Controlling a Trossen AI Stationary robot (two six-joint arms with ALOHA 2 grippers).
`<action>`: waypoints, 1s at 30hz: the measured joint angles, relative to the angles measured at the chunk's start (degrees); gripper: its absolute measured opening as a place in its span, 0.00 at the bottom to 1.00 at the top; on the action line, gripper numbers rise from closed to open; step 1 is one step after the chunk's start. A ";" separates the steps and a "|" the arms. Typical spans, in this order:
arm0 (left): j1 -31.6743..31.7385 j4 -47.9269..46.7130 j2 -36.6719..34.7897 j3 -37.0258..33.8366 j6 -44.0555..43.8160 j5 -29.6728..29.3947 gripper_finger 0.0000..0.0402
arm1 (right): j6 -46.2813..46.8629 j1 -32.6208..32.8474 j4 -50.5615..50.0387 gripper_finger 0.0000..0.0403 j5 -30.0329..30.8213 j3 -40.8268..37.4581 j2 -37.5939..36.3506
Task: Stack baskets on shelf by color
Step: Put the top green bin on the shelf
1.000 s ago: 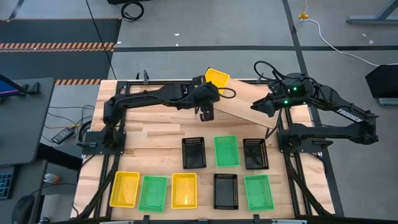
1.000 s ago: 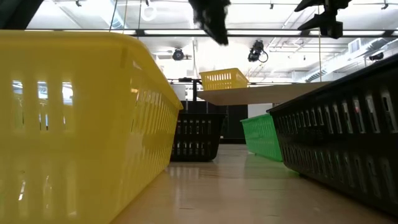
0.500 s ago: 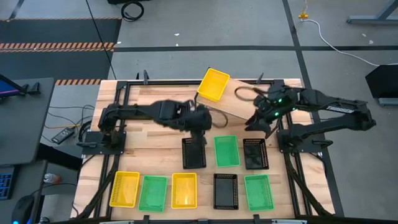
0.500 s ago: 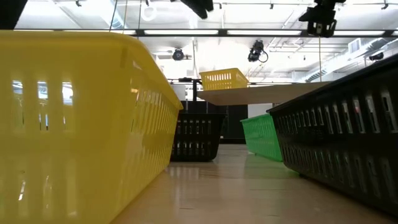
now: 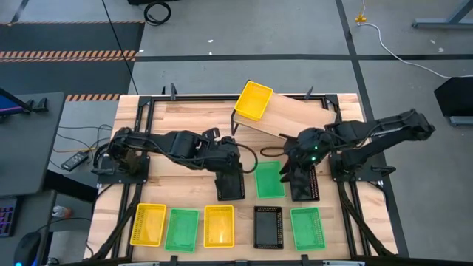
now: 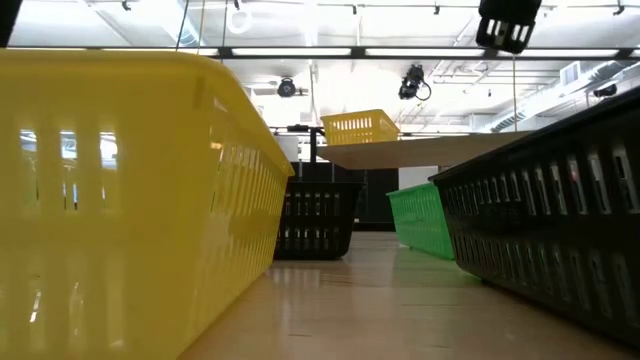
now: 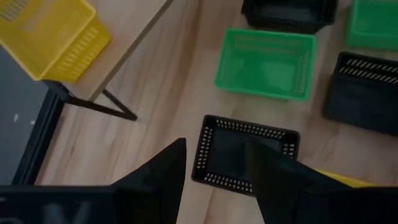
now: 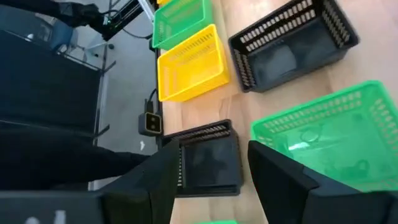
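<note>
The shelf (image 5: 299, 118) stands at the table's far side, and one yellow basket (image 5: 253, 100) sits on its left end. Several more baskets rest flat on the table. The middle row is black (image 5: 230, 185), green (image 5: 270, 179) and black (image 5: 304, 185). My left gripper (image 5: 230, 174) hovers open above the left black basket (image 7: 245, 152), clear of it. My right gripper (image 5: 288, 174) hovers open over the middle row, between the green basket (image 8: 329, 134) and the right black one, touching nothing.
The front row near the table's near edge holds a yellow basket (image 5: 148, 224), a green one (image 5: 182, 229), a yellow one (image 5: 219, 225), a black one (image 5: 267, 226) and a green one (image 5: 306, 227). The shelf's thin black legs (image 7: 93, 102) stand on the wooden tabletop (image 5: 181, 122).
My left gripper has gone from beside the yellow basket on the shelf toward the table's near edge, ending over the left black basket. My right gripper has swung from the shelf's right end toward the near edge and leftward, sinking over the middle row. No basket has moved.
</note>
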 joint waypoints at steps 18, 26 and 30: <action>2.85 28.66 -0.64 -0.23 11.63 29.73 0.43 | 2.68 8.38 -2.97 0.48 2.63 0.04 8.59; 2.32 29.03 -0.98 -0.25 13.96 24.23 0.43 | 3.79 10.99 -7.22 0.47 8.83 0.10 9.76; 2.42 28.74 -0.98 -0.26 14.87 23.02 0.43 | 0.44 13.56 -11.74 0.45 14.97 1.70 12.33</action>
